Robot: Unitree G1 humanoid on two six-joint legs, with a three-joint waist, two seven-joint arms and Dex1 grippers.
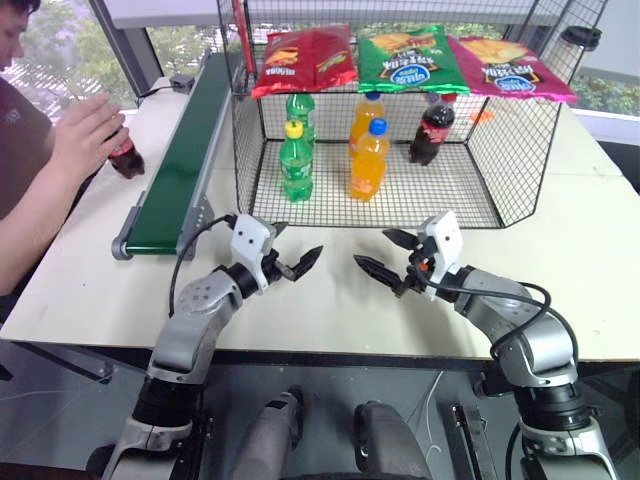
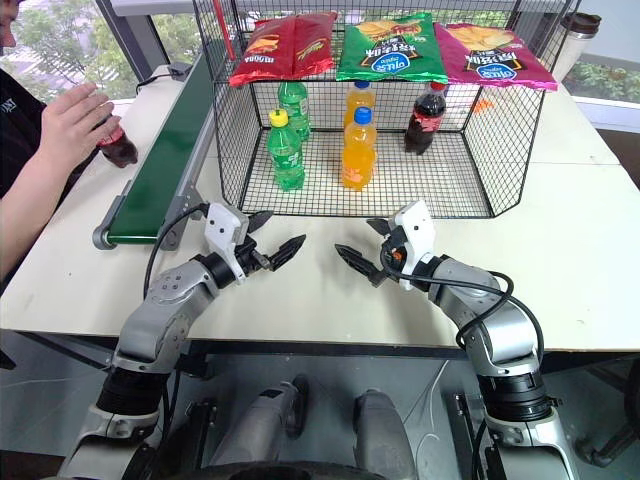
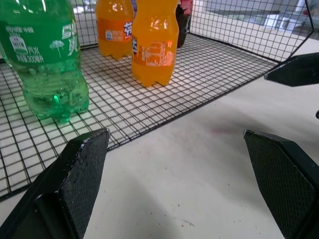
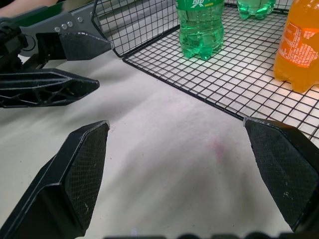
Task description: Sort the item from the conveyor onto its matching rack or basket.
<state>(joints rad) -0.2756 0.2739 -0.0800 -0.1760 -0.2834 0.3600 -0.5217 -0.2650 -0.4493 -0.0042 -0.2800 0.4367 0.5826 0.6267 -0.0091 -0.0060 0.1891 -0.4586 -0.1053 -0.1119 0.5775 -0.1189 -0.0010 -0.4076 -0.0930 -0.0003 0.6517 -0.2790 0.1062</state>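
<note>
Both grippers hover over the bare table (image 1: 330, 310) in front of the cage (image 1: 500, 150), tips pointed at each other. The left gripper (image 1: 293, 252) and the right gripper (image 1: 388, 253) both have their fingers spread wide with nothing in them.

The cola bottle (image 1: 125, 155) stands on the table far left, just left of the conveyor (image 1: 180, 160), with a person's hand (image 1: 88, 135) wrapped over it. Looks like the fingers cover the cap, though it's hard to be sure from here.

Inside the cage there are two green bottles (image 1: 295, 160) on the left, two orange bottles (image 1: 369, 158) in the middle and a second cola (image 1: 432, 130) far right. Three chip bags (image 1: 405, 58) lie on the sloped top shelf.
</note>
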